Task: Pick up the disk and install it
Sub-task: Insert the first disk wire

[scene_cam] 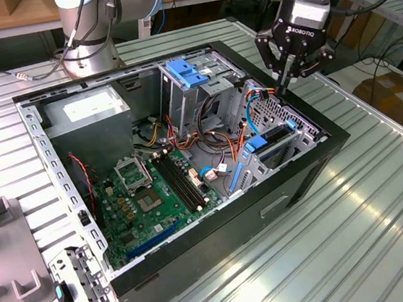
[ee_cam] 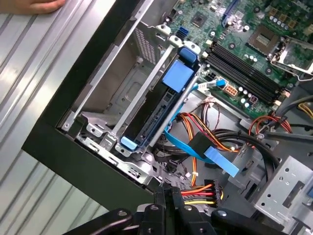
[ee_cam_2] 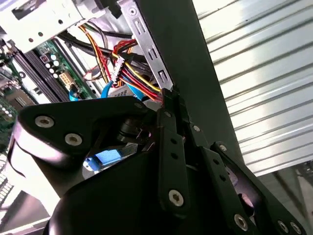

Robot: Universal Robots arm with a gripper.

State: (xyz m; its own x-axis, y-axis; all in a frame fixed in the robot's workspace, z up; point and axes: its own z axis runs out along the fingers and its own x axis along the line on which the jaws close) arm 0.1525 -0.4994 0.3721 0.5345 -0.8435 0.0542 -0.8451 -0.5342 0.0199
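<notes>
The tool (scene_cam: pixel 285 83), fingers closed on something thin, hangs over the case's (scene_cam: pixel 319 163) 3 o'clock edge. The disk (ee_cam: pixel 157 110) stands edgewise in its bay, blue rails showing.

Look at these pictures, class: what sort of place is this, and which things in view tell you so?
Probably a robotics lab or workshop. An open computer case with its motherboard bared sits on a ribbed aluminium table, a robot arm's gripper hangs over the drive bay, and workbenches and cardboard boxes stand behind.
</notes>
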